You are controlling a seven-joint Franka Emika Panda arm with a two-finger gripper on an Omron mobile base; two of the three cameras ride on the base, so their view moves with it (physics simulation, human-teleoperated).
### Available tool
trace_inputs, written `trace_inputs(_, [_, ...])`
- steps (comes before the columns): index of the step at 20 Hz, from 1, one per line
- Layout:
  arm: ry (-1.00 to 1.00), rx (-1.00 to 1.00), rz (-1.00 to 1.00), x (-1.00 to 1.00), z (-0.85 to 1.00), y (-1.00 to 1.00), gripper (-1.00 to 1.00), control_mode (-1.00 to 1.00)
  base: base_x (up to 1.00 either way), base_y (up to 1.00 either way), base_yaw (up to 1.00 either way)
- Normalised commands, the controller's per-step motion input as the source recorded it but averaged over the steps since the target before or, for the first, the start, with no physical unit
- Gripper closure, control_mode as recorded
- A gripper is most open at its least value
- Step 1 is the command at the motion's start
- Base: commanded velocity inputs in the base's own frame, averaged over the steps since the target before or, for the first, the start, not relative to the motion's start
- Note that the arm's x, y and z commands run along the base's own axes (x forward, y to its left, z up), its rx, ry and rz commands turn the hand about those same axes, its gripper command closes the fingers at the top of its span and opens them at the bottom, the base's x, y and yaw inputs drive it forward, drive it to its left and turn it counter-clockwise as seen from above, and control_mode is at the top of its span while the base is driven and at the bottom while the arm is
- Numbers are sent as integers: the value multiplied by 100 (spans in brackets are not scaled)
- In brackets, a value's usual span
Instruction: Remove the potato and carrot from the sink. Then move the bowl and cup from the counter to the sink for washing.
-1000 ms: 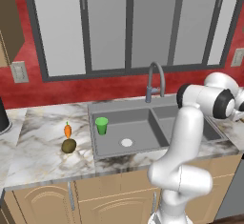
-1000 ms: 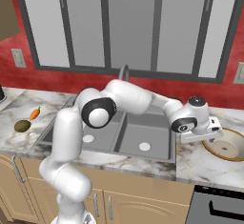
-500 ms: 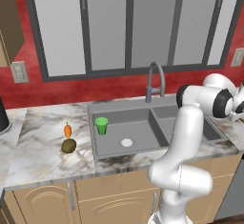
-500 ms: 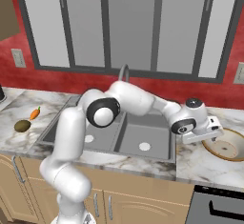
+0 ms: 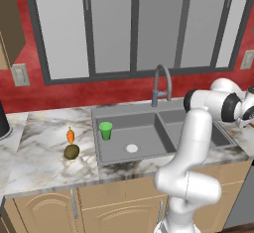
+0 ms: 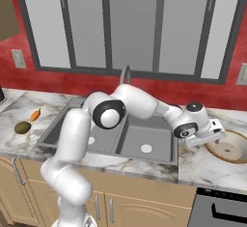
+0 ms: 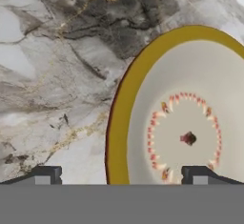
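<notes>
carrot (image 5: 70, 136): on the worktop (image 5: 44, 152) left of the sink (image 5: 149, 150), just behind the potato; already out, judged done.
potato (image 5: 72, 151): on the worktop beside the sink's left rim, just in front of the carrot; likewise done.
cup (image 5: 105, 130): upright in the left basin, near its back left corner; that move looks finished too.
sink: right basin holds nothing that I can make out, so it is the nearer place to set the bowl.
step in hand: reaching for the bowl, the last item, judged from how things lie.
jaws (image 6: 212, 135): wide apart, holding nothing, over the worktop right of the sink, at the bowl's left rim.
bowl (image 6: 230, 147): flat on the worktop just right of the sink, a short gap from its rim; in the hand view its tan rim (image 7: 116, 123) runs between the two fingertips, one tip outside over marble, the other over the pale inside.
how to grip: come straight down so the rim sits between the tips, one inside and one outside, then close on the wall; a wide shallow bowl cannot be spanned across.
risk: a thin sloping wall may slip or tilt in a one-sided pinch; seat the tips deep, lift slowly, and keep it level.
carry: lift clear of the sink's right rim before swinging left, then lower into the right basin.
</notes>
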Motion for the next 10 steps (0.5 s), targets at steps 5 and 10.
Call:
trace_inputs(5, [0, -1, 0, 14, -8, -14, -100, -100, 0, 0, 0])
trace_inputs(10, [0, -1, 0, 15, -8, -15, -100, -100, 0, 0, 0])
